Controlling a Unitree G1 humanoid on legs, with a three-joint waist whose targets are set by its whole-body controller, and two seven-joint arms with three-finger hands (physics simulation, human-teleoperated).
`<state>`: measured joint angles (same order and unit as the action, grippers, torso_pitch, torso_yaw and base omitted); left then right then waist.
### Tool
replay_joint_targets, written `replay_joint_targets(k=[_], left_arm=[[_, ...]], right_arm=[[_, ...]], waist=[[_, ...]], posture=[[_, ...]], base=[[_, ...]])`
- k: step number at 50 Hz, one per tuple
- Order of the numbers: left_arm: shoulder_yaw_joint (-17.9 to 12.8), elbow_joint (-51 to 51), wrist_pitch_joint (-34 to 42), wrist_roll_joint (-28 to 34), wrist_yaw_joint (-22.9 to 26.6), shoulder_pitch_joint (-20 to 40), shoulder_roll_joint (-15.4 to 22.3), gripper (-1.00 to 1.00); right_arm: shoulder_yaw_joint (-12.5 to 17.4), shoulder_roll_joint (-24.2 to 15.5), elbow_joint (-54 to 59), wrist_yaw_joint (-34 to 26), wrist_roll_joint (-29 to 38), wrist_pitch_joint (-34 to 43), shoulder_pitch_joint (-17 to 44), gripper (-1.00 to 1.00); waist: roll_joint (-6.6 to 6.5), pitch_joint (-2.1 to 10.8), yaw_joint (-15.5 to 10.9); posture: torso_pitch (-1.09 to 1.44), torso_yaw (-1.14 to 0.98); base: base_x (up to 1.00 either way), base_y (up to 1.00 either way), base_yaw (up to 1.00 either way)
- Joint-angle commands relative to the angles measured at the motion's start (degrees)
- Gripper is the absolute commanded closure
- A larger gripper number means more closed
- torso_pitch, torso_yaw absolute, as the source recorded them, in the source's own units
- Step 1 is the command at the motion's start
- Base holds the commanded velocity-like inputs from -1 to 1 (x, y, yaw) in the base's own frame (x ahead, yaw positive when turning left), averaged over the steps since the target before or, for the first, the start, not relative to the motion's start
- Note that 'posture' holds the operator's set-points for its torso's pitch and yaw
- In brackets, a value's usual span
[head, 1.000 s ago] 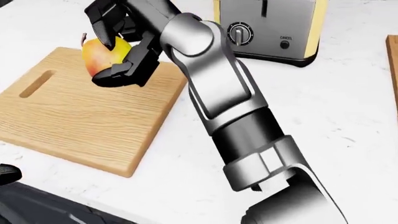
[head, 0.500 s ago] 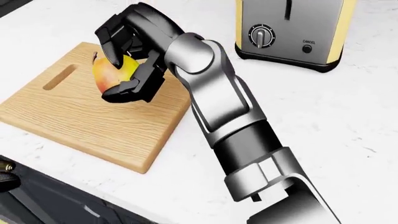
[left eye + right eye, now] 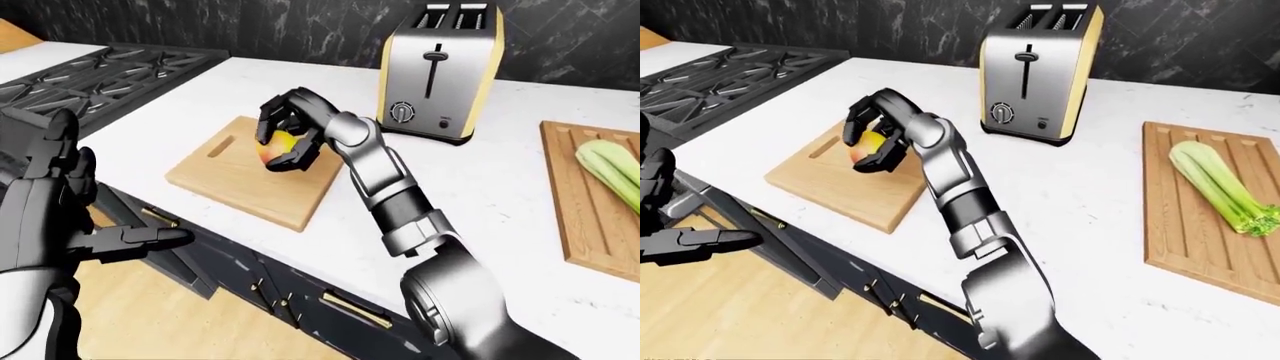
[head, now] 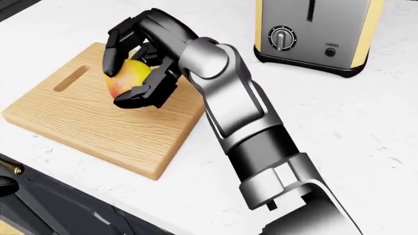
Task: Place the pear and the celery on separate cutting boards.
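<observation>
A yellow-red pear point(image 4: 133, 74) is held in my right hand point(image 4: 124, 81), whose black fingers are shut round it from above and below. The hand holds it low over the upper part of the left wooden cutting board point(image 4: 78, 117); whether the pear touches the wood cannot be told. A green celery stalk point(image 3: 1218, 186) lies on the second, grooved cutting board point(image 3: 1185, 225) at the right of the counter. My left hand point(image 3: 90, 217) hangs open at the lower left, off the counter's edge, holding nothing.
A steel and yellow toaster point(image 3: 438, 71) stands on the white counter point(image 3: 480, 187) between the two boards. A black stove top point(image 3: 100, 71) lies at the upper left. Dark cabinet drawers point(image 3: 250, 285) with brass handles run below the counter edge.
The head camera has shifted, so the board and toaster slide right in the view. My right hand has carried the pear from the board's top edge inward and a little lower, still gripping it.
</observation>
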<state>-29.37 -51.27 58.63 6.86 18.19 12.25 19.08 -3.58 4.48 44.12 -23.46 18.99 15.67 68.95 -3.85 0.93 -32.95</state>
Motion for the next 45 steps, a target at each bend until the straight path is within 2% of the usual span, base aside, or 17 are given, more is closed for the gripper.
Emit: replay_joint_targets(k=[1,3,16,35,40,42,44,45], left_arm=[[-0.6,-1.2,-1.4,0.4,-0.4,0.9,0.9,-1.00],[-0.7,-1.3,-1.4,0.3,-0.4,0.8,0.7,-1.00],[-1.2,-1.9,-1.7,0.3,-0.2,0.0,0.3,-1.00],[-1.9,-2.8,-1.7,0.6,0.6,-0.8,0.0,-1.00],[-1.1,-1.8,-1.9,1.0,0.3,-0.2,0.3,-1.00],[-0.8,-1.5,-1.8,1.0,0.1,0.3,0.4,-1.00],[-0.8,-1.4,-2.0,1.0,0.1,0.3,0.4,-1.00],[-0.7,-1.3,-1.9,1.0,0.0,0.4,0.4,-1.00]], right_arm=[[0.5,-0.2,-2.6,0.6,-0.3,-2.0,2.5,0.48],[0.5,-0.3,-2.0,0.7,-0.1,-2.7,2.3,0.39],[0.4,-0.1,-2.3,0.7,0.8,-3.3,1.0,0.26],[0.5,-0.3,-2.0,0.6,1.3,-3.3,1.1,-0.25],[0.5,-0.4,-1.7,0.5,1.3,-3.3,1.3,-0.47],[0.6,-0.5,-1.6,0.5,1.2,-3.2,1.5,-0.69],[0.6,-0.5,-1.5,0.4,1.3,-3.4,1.5,-0.76],[0.5,-0.5,-1.5,0.4,1.3,-3.4,1.5,-0.91]], waist=[[-0.29,1.43,-0.1],[-0.29,1.43,-0.1],[-0.15,1.47,-0.2],[-0.07,1.47,-0.4],[-0.13,1.56,-0.4],[-0.14,1.61,-0.4],[-0.15,1.64,-0.4],[-0.15,1.64,-0.4]], posture=[[0.00,0.51],[0.00,0.51],[0.00,0.51],[0.00,0.51],[0.00,0.51],[0.00,0.51],[0.00,0.51],[0.00,0.51]], base=[[0.00,0.00,0.00],[0.00,0.00,0.00],[0.00,0.00,0.00],[0.00,0.00,0.00],[0.00,0.00,0.00],[0.00,0.00,0.00],[0.00,0.00,0.00],[0.00,0.00,0.00]])
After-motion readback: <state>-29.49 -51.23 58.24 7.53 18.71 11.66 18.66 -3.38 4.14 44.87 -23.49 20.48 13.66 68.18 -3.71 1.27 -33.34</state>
